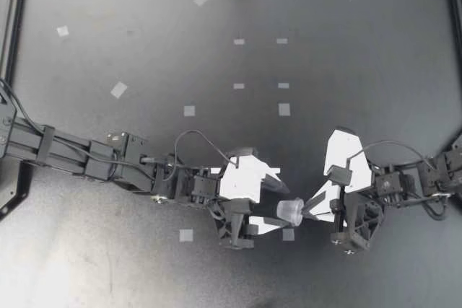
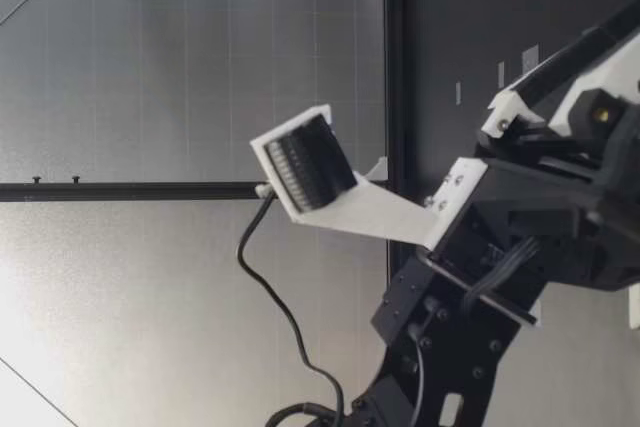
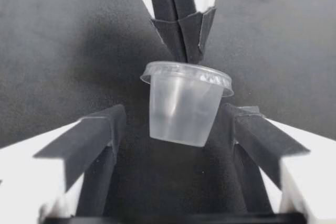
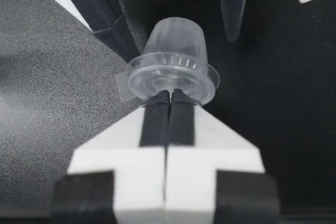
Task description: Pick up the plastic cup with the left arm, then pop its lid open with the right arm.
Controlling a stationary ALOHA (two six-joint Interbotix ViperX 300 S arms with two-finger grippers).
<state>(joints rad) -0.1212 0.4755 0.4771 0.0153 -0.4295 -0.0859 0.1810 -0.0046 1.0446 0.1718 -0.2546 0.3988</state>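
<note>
A small clear cup [image 1: 290, 211] sits out toward 6 o'clock on the dark tabletop [image 1: 346, 48]. It is tipped on its side, with its mouth toward 3 o'clock and its base toward 9. My right claw [image 1: 309, 209] comes in from 3 o'clock and is shut on nothing, its tips against the cup's mouth end. My left claw [image 1: 276, 202] reaches in from 9 o'clock, spread wide, with a finger [image 3: 94, 140] either side of the cup and neither touching. I can't quite tell whether the cup is clear of the tabletop. A white tape square [image 1: 288, 234] lies just beside it at 6 o'clock.
</note>
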